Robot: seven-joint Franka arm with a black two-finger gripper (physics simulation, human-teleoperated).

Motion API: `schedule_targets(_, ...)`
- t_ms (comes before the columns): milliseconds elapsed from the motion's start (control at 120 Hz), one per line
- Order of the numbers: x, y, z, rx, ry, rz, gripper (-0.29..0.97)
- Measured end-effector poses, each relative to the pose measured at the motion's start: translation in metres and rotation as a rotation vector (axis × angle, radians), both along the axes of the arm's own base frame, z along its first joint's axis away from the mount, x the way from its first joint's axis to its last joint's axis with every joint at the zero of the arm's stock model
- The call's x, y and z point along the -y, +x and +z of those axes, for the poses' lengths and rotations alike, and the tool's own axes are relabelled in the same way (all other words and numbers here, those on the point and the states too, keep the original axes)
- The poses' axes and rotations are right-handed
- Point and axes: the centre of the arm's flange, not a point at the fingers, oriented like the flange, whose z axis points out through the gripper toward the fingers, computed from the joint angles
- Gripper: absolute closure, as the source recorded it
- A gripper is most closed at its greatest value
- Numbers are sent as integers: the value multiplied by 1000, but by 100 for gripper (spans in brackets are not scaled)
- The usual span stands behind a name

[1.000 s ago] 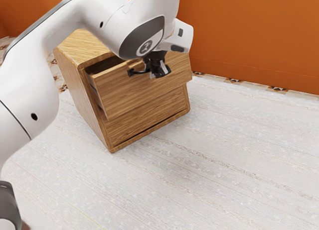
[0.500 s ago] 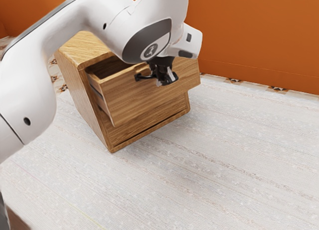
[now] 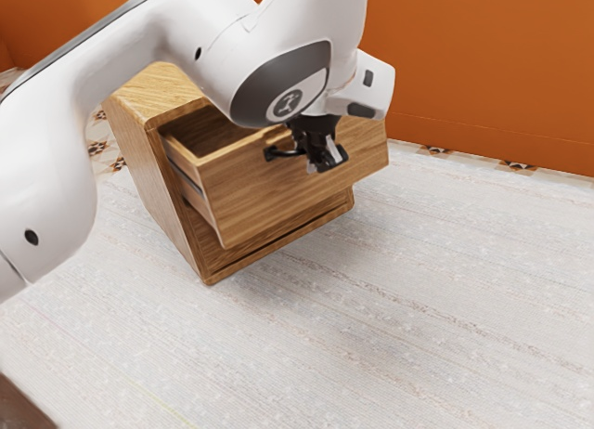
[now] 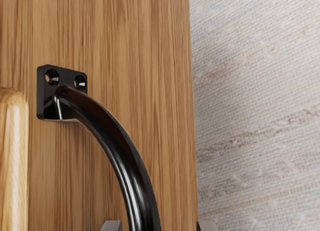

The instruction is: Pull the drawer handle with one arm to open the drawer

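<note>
Presently: top drawer (image 3: 278, 183) drawn partway out of wooden cabinet (image 3: 148, 95) on pale surface (image 3: 418, 290), wooden inner walls exposed. Tool (image 3: 325, 162) spread astride black handle (image 4: 116, 141), wider than the bar.

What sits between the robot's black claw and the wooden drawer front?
The curved black handle, arching from its screw plate on the drawer front out toward the gripper. The wrist view shows it up close.
</note>
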Motion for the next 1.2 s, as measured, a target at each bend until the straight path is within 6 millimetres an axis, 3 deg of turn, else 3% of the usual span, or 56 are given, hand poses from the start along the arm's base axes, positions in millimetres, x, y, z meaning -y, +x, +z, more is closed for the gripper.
schedule_targets(875,64,-32,8,11,-49,-63,57)
schedule_targets(1200,98,-45,13,21,-67,-100,57)
